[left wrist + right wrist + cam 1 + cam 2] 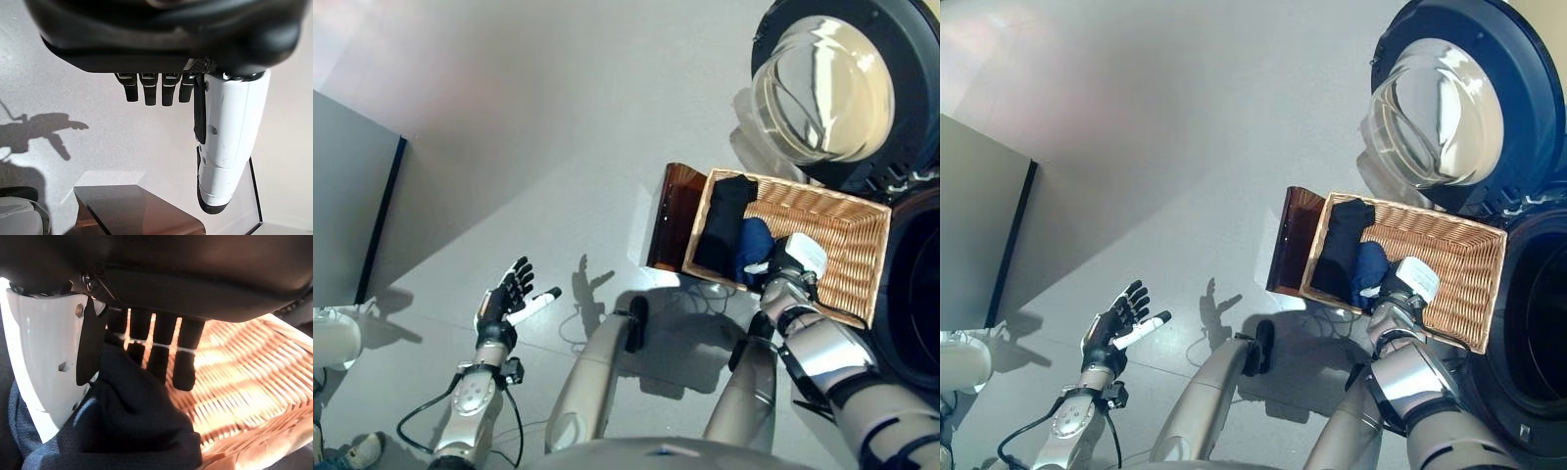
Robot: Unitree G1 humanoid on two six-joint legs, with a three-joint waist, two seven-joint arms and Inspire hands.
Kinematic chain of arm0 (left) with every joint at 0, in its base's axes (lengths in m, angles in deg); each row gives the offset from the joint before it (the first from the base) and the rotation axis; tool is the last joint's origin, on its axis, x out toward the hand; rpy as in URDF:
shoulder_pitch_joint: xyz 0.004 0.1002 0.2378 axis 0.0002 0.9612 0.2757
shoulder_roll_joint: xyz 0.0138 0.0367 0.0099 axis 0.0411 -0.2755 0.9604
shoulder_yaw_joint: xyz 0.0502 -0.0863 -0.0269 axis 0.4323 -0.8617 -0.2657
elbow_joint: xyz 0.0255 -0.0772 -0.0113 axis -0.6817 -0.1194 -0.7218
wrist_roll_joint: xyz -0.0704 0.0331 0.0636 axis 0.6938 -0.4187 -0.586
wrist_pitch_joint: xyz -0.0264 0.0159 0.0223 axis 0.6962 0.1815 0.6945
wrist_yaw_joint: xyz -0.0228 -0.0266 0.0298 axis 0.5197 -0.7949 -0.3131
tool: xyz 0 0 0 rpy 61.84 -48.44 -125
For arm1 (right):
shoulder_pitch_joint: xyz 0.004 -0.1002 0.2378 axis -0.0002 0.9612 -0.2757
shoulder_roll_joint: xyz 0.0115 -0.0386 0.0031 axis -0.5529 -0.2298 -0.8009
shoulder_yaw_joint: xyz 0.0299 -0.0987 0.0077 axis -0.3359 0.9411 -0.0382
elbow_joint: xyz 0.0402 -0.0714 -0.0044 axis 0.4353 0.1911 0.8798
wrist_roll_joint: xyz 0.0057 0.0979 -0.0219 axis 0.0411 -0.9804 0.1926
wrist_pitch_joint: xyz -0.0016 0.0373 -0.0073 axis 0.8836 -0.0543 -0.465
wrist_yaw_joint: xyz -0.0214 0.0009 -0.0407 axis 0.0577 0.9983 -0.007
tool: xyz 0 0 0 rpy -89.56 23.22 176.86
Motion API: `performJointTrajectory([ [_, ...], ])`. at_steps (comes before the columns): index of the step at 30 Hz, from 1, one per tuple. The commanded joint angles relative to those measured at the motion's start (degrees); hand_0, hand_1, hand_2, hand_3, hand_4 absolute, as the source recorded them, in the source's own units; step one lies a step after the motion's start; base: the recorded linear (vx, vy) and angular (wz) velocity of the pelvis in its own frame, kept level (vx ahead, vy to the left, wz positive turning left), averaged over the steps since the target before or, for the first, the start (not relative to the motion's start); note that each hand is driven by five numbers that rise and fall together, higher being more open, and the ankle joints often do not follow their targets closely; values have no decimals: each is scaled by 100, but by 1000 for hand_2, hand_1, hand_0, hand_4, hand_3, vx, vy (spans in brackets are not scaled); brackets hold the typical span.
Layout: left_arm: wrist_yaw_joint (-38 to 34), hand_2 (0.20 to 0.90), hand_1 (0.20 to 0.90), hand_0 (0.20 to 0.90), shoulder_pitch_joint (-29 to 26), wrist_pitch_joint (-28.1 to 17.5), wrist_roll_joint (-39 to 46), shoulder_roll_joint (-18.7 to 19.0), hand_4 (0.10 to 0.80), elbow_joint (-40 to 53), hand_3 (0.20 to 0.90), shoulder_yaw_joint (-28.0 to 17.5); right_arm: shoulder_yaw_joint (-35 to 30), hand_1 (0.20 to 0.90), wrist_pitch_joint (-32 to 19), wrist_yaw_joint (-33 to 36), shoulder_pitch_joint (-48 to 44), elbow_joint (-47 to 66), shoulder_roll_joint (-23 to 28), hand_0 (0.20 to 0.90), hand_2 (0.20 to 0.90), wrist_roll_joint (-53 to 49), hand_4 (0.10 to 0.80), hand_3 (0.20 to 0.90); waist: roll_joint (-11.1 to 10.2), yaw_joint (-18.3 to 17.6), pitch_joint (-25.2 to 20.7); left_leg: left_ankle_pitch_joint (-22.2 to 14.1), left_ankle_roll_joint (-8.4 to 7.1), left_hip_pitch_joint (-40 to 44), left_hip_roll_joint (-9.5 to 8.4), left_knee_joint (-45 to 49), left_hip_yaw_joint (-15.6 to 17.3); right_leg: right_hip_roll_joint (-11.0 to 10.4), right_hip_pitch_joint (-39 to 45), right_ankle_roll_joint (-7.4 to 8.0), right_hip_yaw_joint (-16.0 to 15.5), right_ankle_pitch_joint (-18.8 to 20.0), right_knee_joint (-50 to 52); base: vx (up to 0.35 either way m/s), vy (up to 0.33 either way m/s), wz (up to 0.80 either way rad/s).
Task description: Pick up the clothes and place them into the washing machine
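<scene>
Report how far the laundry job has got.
Done: the washer door stands open. No clothes show in the drum. In hand: the right hand is down in the basket at the blue cloth, fingers closed, gripping it. The left hand hangs open over the floor. Left: lifting the blue cloth and the black cloth into the drum.

dark navy-black folded garment (725, 220) lies lengthwise along left end of rectangular woven wicker basket (847, 230), reaching from far rim to near rim. bunched blue fabric piece (753, 250) sits just beside it, toward basket middle, near front rim. rest of basket floor bare. round glass-windowed washing machine door (824, 88) stands swung open just beyond basket; dark drum opening (915, 294) just right of basket.
</scene>
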Motion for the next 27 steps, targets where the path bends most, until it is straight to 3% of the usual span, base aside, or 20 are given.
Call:
performJointTrajectory([
  [1, -174, 900, 900, 900, 230, -432, 120, 387, 800, 426, 900, -576, -98, 200, -453, 179, -104, 403, 220, 200, 200, -582, 300, 200, 90, -54, 116, 523, -367, 261, 211, -1014, -224, 196, 196, -531, 25, -114, 455, 29, 3, -40],
  [2, -189, 900, 900, 900, 220, -449, 158, 383, 800, 396, 900, -575, -169, 200, -514, 195, -65, 521, 260, 200, 200, -720, 300, 200, 65, -94, 116, 563, -380, 332, 231, -1113, -215, 213, 257, -520, 15, -75, 355, -72, 12, -41],
  [3, -187, 900, 900, 900, 213, -476, 179, 383, 800, 361, 900, -556, -218, 200, -573, 218, -40, 616, 298, 200, 200, -811, 300, 200, 49, -138, 141, 826, -362, 352, 252, -1298, -171, 228, 288, -558, -25, 169, 149, -69, 10, -28],
  [15, -48, 900, 900, 900, 304, -629, 504, 296, 800, 21, 900, -403, -1261, 200, -1613, -51, 582, 1637, 505, 200, 200, -2665, 300, 200, -139, -391, 4, 1280, -542, 1199, 410, -2521, -164, 306, 1159, -417, -290, 523, -1119, 41, -36, -10],
  [19, 58, 900, 900, 900, 210, -666, 633, 119, 800, -163, 900, -173, -2188, 200, -2256, -829, 1126, 1719, 362, 200, 200, -4595, 300, 200, -194, -435, -124, 1535, -616, 1761, 505, -3250, -140, 307, 1620, -295, -440, 719, -1758, 103, -40, -14],
  [27, 97, 900, 900, 900, 72, -611, 678, -111, 800, -342, 900, -42, -3214, 200, -2873, -1685, 1509, 1722, 129, 200, 200, -6748, 300, 200, -279, -504, -280, 1686, -691, 2164, 630, -3651, -161, 323, 2020, -241, -604, 847, -2127, 65, -40, -1],
])
